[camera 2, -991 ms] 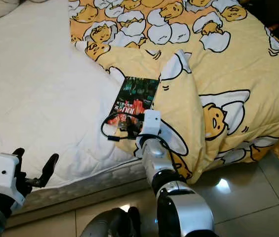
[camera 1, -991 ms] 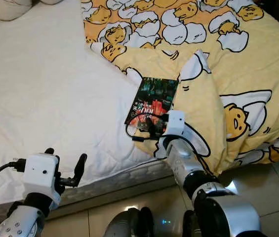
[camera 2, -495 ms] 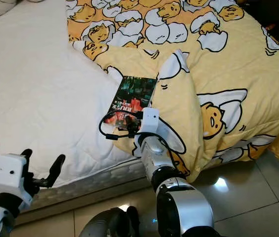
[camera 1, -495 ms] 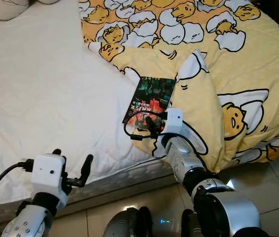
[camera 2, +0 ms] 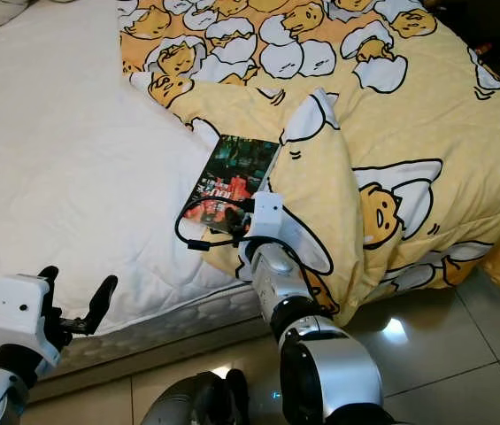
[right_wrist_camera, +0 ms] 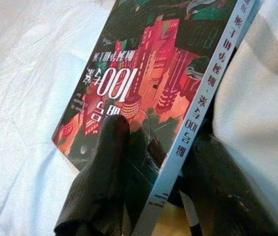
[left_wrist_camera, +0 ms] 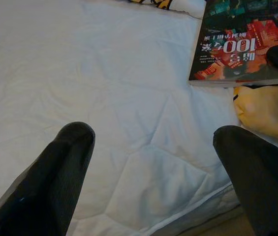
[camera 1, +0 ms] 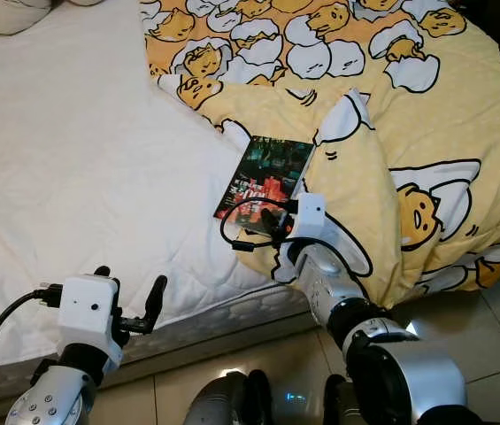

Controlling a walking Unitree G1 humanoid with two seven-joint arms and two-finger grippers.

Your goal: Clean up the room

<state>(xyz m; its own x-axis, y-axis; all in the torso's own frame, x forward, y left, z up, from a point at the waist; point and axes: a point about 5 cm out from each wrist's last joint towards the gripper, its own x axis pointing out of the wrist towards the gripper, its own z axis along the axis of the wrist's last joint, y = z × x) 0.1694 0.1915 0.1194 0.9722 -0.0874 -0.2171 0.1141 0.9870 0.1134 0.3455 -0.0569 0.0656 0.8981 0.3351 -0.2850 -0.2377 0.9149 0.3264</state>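
Observation:
A paperback book [camera 1: 269,171] with a dark and red cover lies on the white mattress [camera 1: 81,168], against the fold of the yellow duvet [camera 1: 409,115]. My right gripper [camera 1: 263,223] is at the book's near end and shut on it. In the right wrist view one black finger [right_wrist_camera: 110,147] presses on the cover of the book [right_wrist_camera: 148,83], and the other sits under the spine side. My left gripper [camera 1: 130,297] hovers open over the mattress's front edge, well left of the book [left_wrist_camera: 242,49], its fingers [left_wrist_camera: 72,147] wide apart with nothing between them.
The yellow duvet with egg cartoon prints covers the bed's right half and hangs over the edge. A pale pillow [camera 1: 15,13] lies at the far left corner. Tiled floor [camera 1: 497,319] runs along the bed's front edge, below my arms.
The near end of the book has shifted a little to the left in my right gripper. My left gripper has held almost still.

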